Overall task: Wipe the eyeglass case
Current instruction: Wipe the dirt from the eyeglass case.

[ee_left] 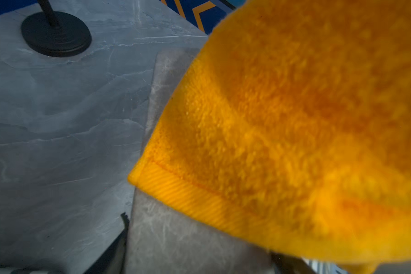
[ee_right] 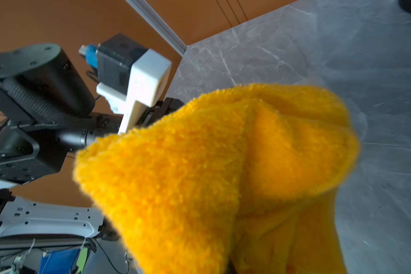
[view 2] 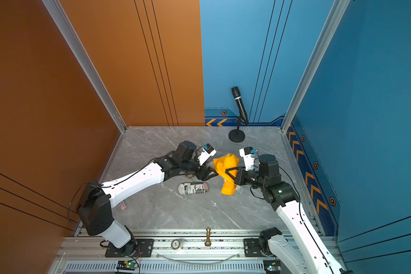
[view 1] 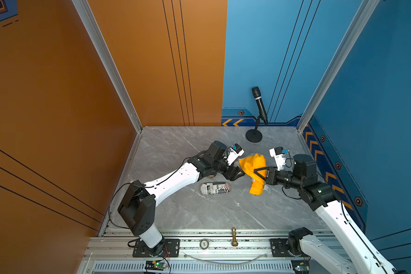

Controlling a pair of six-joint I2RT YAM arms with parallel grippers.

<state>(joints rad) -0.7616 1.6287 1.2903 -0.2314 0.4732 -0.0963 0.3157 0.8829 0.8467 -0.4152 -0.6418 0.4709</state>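
Eyeglass case (view 1: 215,188) (view 2: 193,188), a grey marbled slab, is held in the left gripper, against the cloth. An oblong with newsprint lettering and a flag patch at one end lies flat on its side near the middle of the grey marbled worktop (view 1: 188,213), with nothing touching it. At about two o'clock from it, in both top views, hangs an orange cloth (view 1: 253,163) (view 2: 226,162), bunched into a thick fold. Its lower end, which carries a small white tag, droops toward the worktop just beside the oblong's flag end; whether it touches the surface I cannot tell. The right gripper (view 1: 255,170) (view 2: 226,170) comes in from three o'clock and is clenched on the cloth's middle, its black fingers pinching the fabric. In the right wrist view the cloth (ee_right: 211,178) fills the lower middle of the frame. The left gripper (view 1: 239,173) (view 2: 212,173) reaches in from nine o'clock, above and beyond the oblong, and its tip meets the cloth's near edge. In the left wrist view the hemmed corner of the cloth (ee_left: 282,142) lies over the case, and only dark slivers of the gripper's fingers (ee_left: 115,251) show on either side, so I cannot tell whether it is grasping the fabric. At one o'clock, near the back wall, a black microphone (view 1: 260,105) leans on a round-based stand. On the front rail (view 1: 247,246), at about six o'clock, are a gold chess piece (view 1: 234,237) and a roll of tape (view 1: 204,244).
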